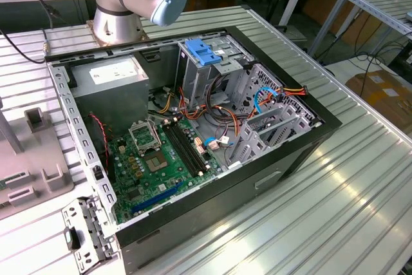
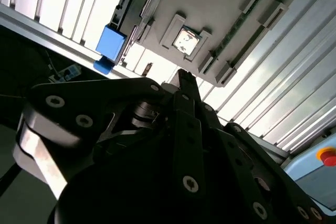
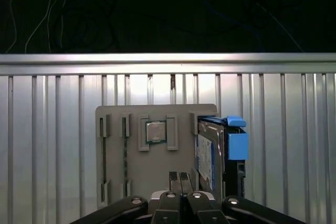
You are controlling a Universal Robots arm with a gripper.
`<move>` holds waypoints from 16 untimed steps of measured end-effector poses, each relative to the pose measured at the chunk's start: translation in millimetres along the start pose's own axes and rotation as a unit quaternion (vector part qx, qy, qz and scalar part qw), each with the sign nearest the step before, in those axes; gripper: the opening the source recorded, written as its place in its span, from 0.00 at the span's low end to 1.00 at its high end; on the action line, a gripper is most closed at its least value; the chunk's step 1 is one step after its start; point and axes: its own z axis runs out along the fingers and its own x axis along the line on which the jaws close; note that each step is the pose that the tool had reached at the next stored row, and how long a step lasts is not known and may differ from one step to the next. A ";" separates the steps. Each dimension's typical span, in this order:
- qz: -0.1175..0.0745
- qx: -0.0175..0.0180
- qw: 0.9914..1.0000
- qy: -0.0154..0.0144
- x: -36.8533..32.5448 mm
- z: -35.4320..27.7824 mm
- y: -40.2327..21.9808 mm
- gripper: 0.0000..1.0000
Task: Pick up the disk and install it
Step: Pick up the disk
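1. A ribbed metal desk [image 1: 360,178] is carrying an open computer case [image 1: 270,178], which is lying on its side in the middle of the exterior view.
2. A grey tray [image 3: 142,174] is sitting on the desk at the exterior view's left, beside the case.
3. The disk [image 3: 215,153] is standing on edge in the tray's end slot with its blue tab [image 3: 237,142] showing on top. Its long axis is running parallel to the tray's other slots.
4. The hand [image 3: 179,176] is hovering above the tray's edge, lined up nearer the chip [image 3: 156,132] than the disk, which is sitting just to one side. Its fingers are pressed together, gripping nothing.
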 end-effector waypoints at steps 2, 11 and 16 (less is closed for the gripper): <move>0.000 0.000 1.000 0.000 0.0 0.0 0.0 0.11; 0.000 0.000 1.000 0.000 -0.2 0.0 0.0 0.29; 0.000 0.000 1.000 0.000 -0.2 0.0 0.0 0.48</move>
